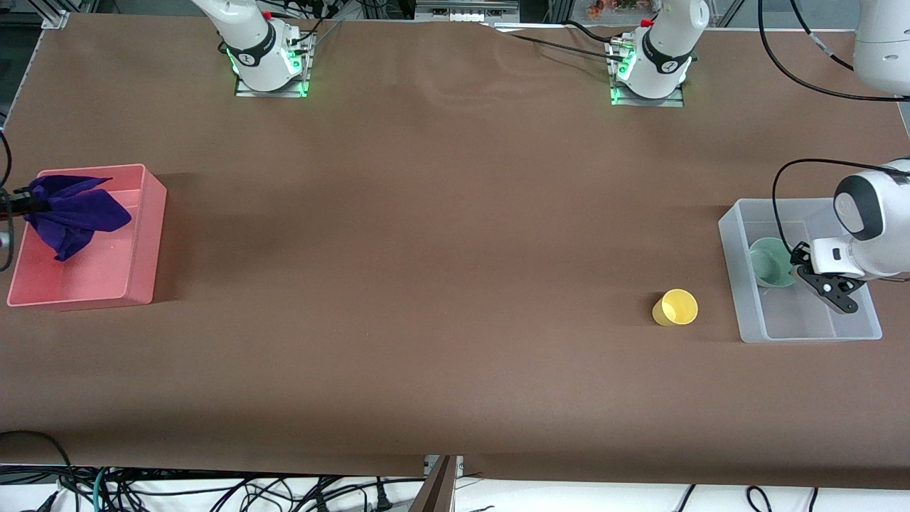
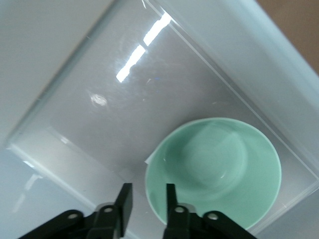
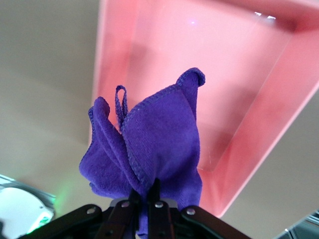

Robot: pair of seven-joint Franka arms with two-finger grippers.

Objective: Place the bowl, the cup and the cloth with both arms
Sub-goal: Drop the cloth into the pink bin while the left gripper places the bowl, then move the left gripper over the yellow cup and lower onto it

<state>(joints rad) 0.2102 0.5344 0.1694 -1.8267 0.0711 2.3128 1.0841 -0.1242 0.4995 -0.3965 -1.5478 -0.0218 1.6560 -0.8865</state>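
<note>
We see the left pincer [image 2: 148, 204] parted over the clear plastic bin [image 1: 746, 313], its fingers straddling the rim of the glossy mint-green bowl [image 2: 214, 169] inside. The right pincer [image 3: 149, 196] hangs clamped on the folded deep purple cloth [image 1: 71, 213] above the pink tray [image 1: 135, 277]. The small yellow cup [image 1: 675, 307] lies on the brown tabletop [image 1: 426, 249] just beside the bin.

My right gripper [image 3: 149, 196] sits cut off at the front view's edge, and in my right wrist view the deep purple folded fabric cloth [image 3: 149, 144] shows behind its fingertips. My left wrist's white housing covers one corner of the clear plastic rectangular bin [image 1: 739, 284]. The gripper's fingers partly cover the glossy mint-green round bowl [image 2: 219, 169] in my left wrist view.
</note>
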